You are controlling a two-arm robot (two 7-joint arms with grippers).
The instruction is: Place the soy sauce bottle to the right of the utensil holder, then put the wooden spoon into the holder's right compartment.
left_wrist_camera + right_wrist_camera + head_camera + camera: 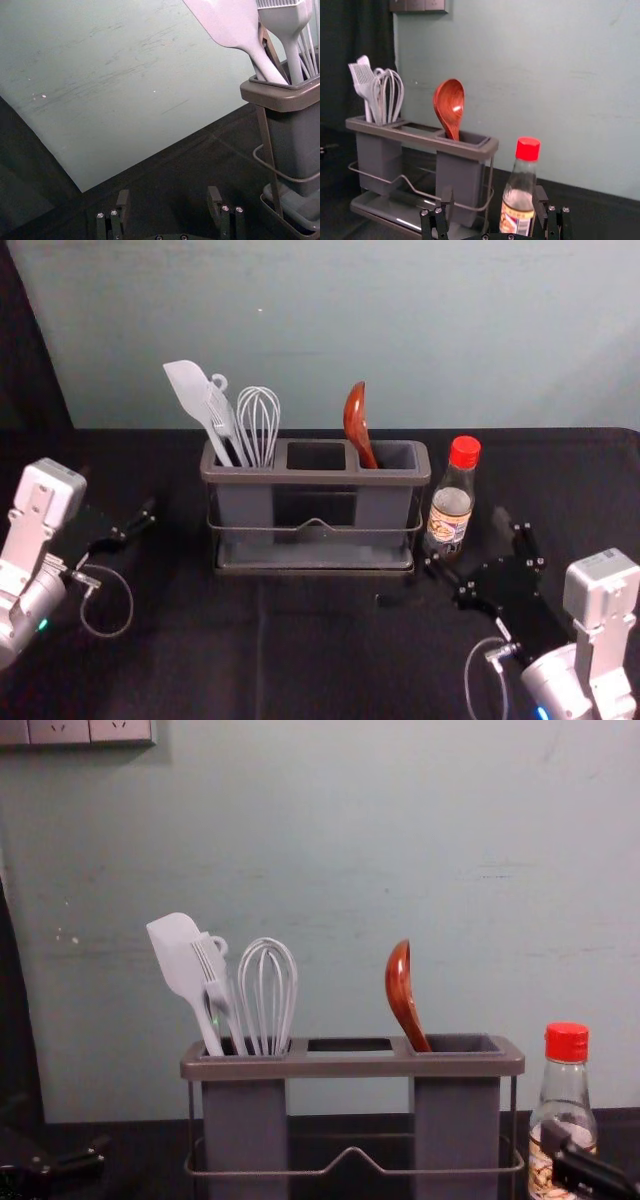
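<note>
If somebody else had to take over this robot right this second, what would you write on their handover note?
Left hand: open, holding nothing, out to the left of the utensil holder.
Right hand: open, not gripping, close by the soy sauce bottle.
Where things are: the bottle stands upright just right of the holder; the wooden spoon leans in the holder's right compartment, bowl up.
Done: both placements, as far as the views show.
Left to do: probably just drawing the right hand back, gently, since it could knock the bottle.
</note>
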